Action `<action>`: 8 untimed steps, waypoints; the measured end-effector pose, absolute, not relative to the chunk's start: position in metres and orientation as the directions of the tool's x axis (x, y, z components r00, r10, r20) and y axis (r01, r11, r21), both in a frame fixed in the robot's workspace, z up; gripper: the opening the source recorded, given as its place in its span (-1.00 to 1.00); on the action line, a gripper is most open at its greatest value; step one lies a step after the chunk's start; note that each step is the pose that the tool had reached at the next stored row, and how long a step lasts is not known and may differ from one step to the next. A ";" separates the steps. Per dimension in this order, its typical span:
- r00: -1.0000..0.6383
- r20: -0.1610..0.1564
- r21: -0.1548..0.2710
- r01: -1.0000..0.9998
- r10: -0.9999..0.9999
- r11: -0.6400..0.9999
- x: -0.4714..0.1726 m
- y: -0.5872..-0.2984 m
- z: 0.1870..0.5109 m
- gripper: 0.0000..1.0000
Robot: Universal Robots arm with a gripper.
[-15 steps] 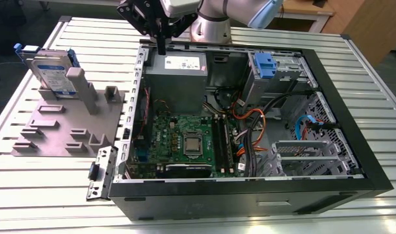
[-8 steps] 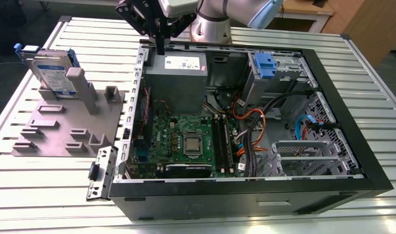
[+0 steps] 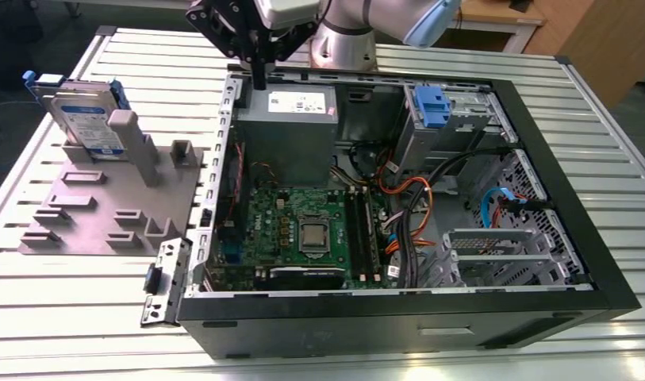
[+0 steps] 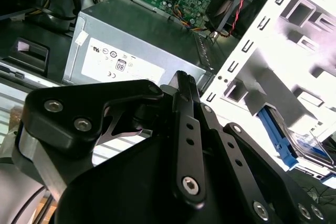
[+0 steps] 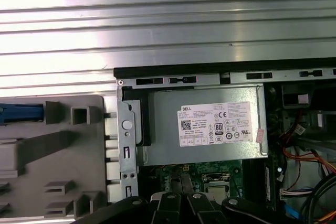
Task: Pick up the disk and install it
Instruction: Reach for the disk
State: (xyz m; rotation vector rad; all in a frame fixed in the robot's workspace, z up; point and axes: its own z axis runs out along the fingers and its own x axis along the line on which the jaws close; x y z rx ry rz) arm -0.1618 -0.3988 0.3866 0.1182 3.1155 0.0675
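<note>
Exterior view's left: disk (image 3: 84, 117) upright on edge, slotted between the posts of a grey fixture plate (image 3: 100, 210) on the slatted table (image 3: 47, 317). Labelled face turned outward, blue bracket (image 3: 30, 78) framing the top and sides. Nothing in contact with it apart from the fixture. Same disk (image 4: 307, 148) visible past the case wall in the second wrist view.

Handling, as judged: rigid metal body, dense for its size. Flat faces smooth and likely slippery. Sensitive to shock, so no knocks or drops. Plastic bracket probably flexes under a pinch. Best hold judged to be across the two flat faces at the free upper part, clear of the posts, with the pressure on the metal rather than the plastic.

Centre: gripper (image 3: 259, 79) above the rear wall of the open computer case (image 3: 354, 329), just over the power supply (image 3: 290, 119) and well apart from the disk. Fingers drawn together, nothing between them. Same reading of the gripper (image 4: 182, 80) in the second wrist view.

Right: blue latch (image 3: 432, 107) on the drive cage inside the case.
</note>
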 end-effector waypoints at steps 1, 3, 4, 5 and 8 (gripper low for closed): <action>-0.997 -0.021 0.044 0.075 0.076 0.996 -0.163 -0.399 0.386 -0.79; -0.997 -0.021 0.044 0.075 0.076 0.996 -0.163 -0.399 0.386 -0.79; -0.997 -0.021 0.044 0.075 0.076 0.996 -0.163 -0.399 0.386 -0.79; -0.997 -0.021 0.044 0.075 0.076 0.996 -0.164 -0.399 0.386 -0.79; -0.997 -0.021 0.044 0.075 0.076 0.996 -0.164 -0.399 0.386 -0.79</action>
